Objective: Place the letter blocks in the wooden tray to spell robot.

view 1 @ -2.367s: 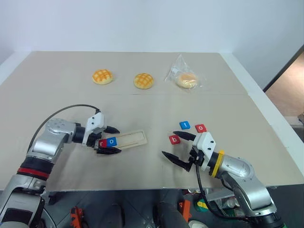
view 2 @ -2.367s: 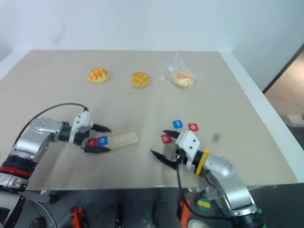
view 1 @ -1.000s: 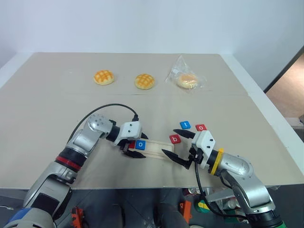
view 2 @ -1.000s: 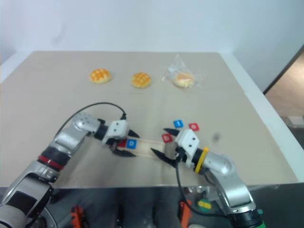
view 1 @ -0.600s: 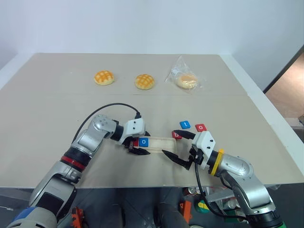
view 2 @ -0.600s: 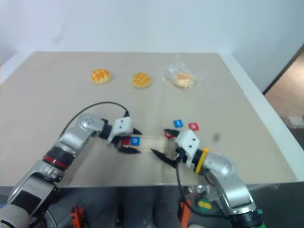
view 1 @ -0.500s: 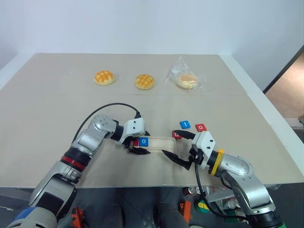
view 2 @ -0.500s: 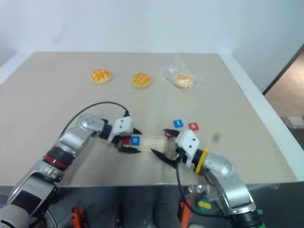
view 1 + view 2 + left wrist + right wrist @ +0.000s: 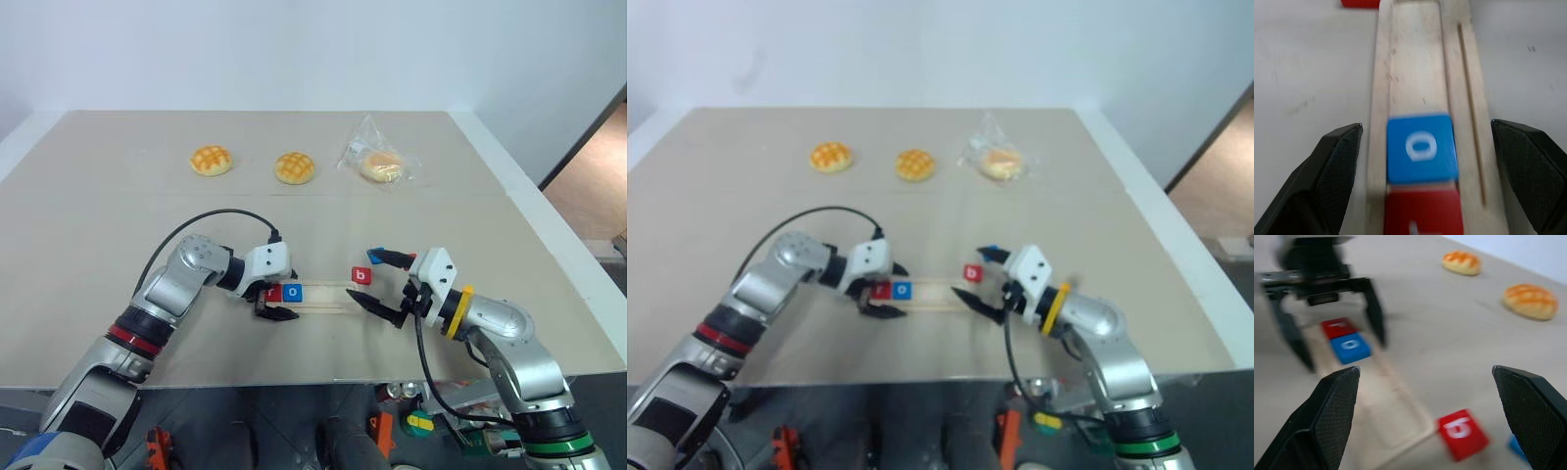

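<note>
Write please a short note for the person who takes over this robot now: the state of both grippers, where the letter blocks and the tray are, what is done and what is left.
Left gripper: open, straddling the left end of the long pale wooden tray, gripping nothing.
Right gripper: open, empty, beside the tray's right end.
Done: red r tile and blue o tile sit side by side in the tray's left end.
Left: red b tile lies on the table just off the tray's right end; a blue tile shows partly behind the right gripper's far finger. The second o tile shows partly next to it. Place b, o, t after the first two.
</note>
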Available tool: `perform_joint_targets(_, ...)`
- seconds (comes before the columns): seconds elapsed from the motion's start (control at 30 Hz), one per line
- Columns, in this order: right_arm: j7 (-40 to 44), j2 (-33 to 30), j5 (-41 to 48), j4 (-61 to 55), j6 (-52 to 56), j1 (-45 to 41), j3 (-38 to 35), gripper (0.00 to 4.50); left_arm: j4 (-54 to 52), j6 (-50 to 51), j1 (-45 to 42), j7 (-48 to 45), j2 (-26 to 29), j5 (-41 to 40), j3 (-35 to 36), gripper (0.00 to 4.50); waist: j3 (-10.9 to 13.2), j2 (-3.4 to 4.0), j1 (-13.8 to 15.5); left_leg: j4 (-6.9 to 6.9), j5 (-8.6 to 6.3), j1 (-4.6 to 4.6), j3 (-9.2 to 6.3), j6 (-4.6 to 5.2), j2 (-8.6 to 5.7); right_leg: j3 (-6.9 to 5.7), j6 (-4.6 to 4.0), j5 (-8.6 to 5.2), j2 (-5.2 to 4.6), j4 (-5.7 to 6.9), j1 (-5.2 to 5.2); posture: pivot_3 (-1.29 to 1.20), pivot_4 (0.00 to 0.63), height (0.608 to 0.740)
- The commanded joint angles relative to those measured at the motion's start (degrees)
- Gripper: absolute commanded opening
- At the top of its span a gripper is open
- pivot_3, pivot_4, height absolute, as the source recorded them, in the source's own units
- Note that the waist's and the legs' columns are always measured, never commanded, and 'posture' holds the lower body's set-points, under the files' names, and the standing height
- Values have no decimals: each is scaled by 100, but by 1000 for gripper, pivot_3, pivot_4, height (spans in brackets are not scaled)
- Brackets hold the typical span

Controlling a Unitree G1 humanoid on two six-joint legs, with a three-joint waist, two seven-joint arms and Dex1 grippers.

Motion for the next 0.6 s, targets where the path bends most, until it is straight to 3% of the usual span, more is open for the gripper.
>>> perform_joint_targets(0.03,846,-466,203,1265,-146,-1195,-361,4500,-809,244,421,-560,718,-658,637,4384,4,5,-9,-10,0,2,-6,0,6,-5,-10,-6,7,0,-2,0,150,740)
perform_joint_targets(0.17,1391,-581,39,2116,-371,-1718,-153,4500,-954,17,749,-328,654,-1238,1324,4384,10,12,16,-15,-1,-1,-1,1,10,-4,-17,-8,10,0,-10,0,150,740)
perform_joint_targets(0.33,1859,-560,-107,2889,-562,-2199,45,4500,-1264,-841,1511,253,555,-1266,1876,4384,12,13,26,-15,-1,-7,-5,1,7,-9,-13,-12,3,-3,-9,0,150,740)
perform_joint_targets(0.6,2314,-477,-377,3766,-918,-2658,274,4500,-2487,-801,2822,750,594,-1635,2417,4384,16,18,17,-15,-2,-3,5,2,6,-5,-12,-11,-8,-5,-7,0,150,740)
